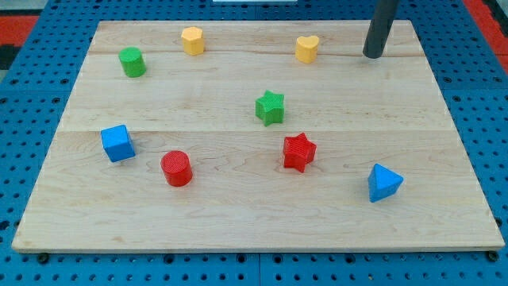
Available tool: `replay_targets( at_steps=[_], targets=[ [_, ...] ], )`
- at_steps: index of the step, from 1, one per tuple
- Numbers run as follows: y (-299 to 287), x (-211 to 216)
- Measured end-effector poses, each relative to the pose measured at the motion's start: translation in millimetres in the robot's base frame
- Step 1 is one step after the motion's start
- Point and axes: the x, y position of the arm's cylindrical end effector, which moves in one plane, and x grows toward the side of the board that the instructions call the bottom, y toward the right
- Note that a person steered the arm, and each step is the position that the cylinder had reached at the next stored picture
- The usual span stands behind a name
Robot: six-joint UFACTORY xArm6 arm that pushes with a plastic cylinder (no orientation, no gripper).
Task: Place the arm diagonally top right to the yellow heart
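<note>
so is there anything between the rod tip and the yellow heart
Nothing: in the camera view only bare board separates my tip from the yellow heart, which lies to its left.

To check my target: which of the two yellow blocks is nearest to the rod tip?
The yellow heart block, just to the view's left of my tip. The yellow hexagon block sits much farther toward the view's left.

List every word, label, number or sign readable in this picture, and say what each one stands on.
None: no text, number or sign shows anywhere.
The wooden board is plain.
The blocks, such as the yellow heart, carry no markings.
My tip, to the heart's right, is unmarked too.
</note>
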Motion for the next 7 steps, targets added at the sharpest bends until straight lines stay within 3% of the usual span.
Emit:
replay_targets(
  at_steps=[5,7],
  targets=[
    [13,3],
    [-1,-48]
  ],
)
